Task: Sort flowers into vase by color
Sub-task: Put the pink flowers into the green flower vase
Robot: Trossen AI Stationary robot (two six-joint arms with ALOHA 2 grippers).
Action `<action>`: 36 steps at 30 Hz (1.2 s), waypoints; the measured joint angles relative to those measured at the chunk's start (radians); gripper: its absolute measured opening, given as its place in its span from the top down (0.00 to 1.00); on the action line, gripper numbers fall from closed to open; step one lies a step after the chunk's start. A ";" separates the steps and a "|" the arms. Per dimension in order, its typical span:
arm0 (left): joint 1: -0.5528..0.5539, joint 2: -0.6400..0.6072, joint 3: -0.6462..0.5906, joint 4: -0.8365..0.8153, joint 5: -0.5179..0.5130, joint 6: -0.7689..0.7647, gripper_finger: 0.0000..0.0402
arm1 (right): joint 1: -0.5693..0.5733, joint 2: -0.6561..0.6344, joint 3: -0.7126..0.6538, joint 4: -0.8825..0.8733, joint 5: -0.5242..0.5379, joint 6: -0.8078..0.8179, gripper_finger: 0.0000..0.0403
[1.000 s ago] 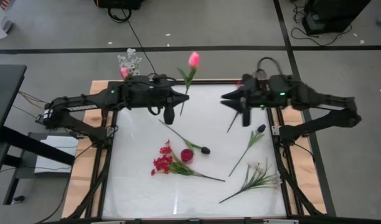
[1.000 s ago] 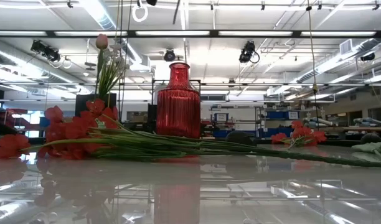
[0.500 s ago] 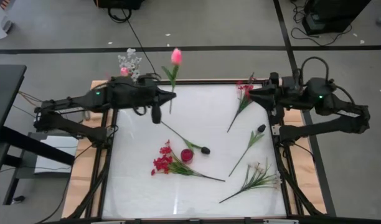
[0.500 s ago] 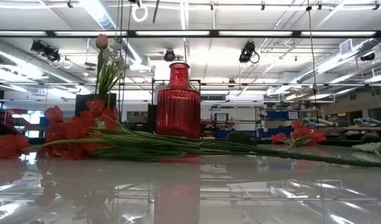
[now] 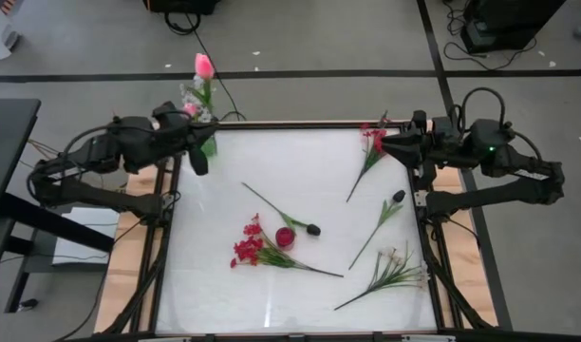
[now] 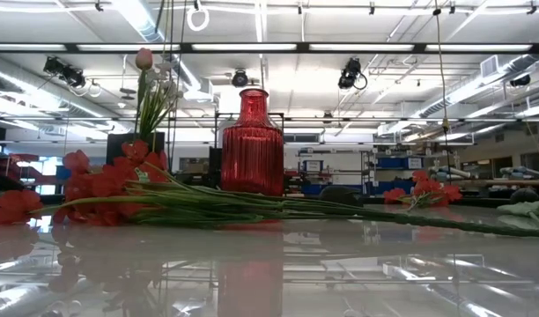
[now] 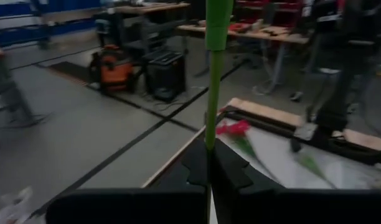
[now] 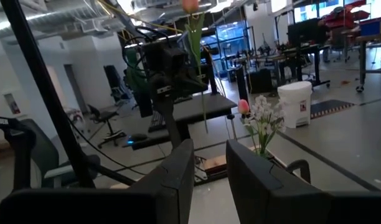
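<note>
I am holding a pink tulip point(image 5: 204, 66) in my left gripper point(image 5: 199, 158), the jaws clamped tight on its green stem, which in the left wrist view is rising straight up from between the two fingers. The gripper is hanging over the far left corner of the worktop point(image 5: 300, 285), right beside the vase at the corner point(image 5: 197, 98), which is already carrying a spray of tiny white blossoms and a pink bud. I judge that I am about to lower this tulip into that vase, so the pinks and whites appear to be gathering there.

My right gripper point(image 5: 390, 147) is waiting at the far right edge of the worktop, its fingers standing partly apart with nothing between them. Just beside it a red-bloomed stem point(image 5: 368, 152) is lying on the white surface.

A good deal is left to do, as I read it. The red vase point(image 5: 285, 237) near the middle of the worktop is standing empty, with a cluster of red flowers point(image 5: 252, 245) lying touching or just beside it. A dark-budded stem point(image 5: 283, 214) is lying just beyond that vase, a second dark-budded stem point(image 5: 384, 221) is lying nearer the right side, and a white spray with long green leaves point(image 5: 391, 270) is lying toward the near right corner. So one vase is partly filled, and five stems or bunches are waiting on the worktop.
</note>
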 joint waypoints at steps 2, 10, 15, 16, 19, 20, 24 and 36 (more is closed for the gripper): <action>-0.022 -0.015 0.000 -0.040 -0.054 -0.029 0.99 | 0.000 0.001 0.000 0.000 0.000 0.000 0.75; -0.175 -0.057 0.000 -0.299 -0.271 -0.220 0.99 | 0.000 0.002 0.000 0.000 0.000 0.000 0.75; -0.236 -0.064 -0.007 -0.344 -0.292 -0.179 0.99 | 0.000 0.002 0.000 0.000 0.000 0.000 0.75; -0.242 -0.068 -0.021 -0.314 -0.285 -0.166 0.99 | 0.000 0.002 0.000 0.000 0.000 0.000 0.75; -0.246 -0.089 -0.101 -0.170 -0.170 -0.084 0.99 | 0.000 0.003 0.000 0.000 -0.001 0.000 0.75; -0.243 -0.093 -0.137 -0.097 -0.126 -0.058 0.99 | 0.000 0.003 0.000 0.000 -0.001 0.000 0.75; -0.222 -0.091 -0.303 0.227 0.030 0.033 0.99 | 0.000 0.002 0.000 0.000 -0.001 0.000 0.75; 0.081 0.095 -0.436 0.795 0.343 0.238 0.99 | 0.000 0.002 0.000 0.000 -0.001 0.000 0.74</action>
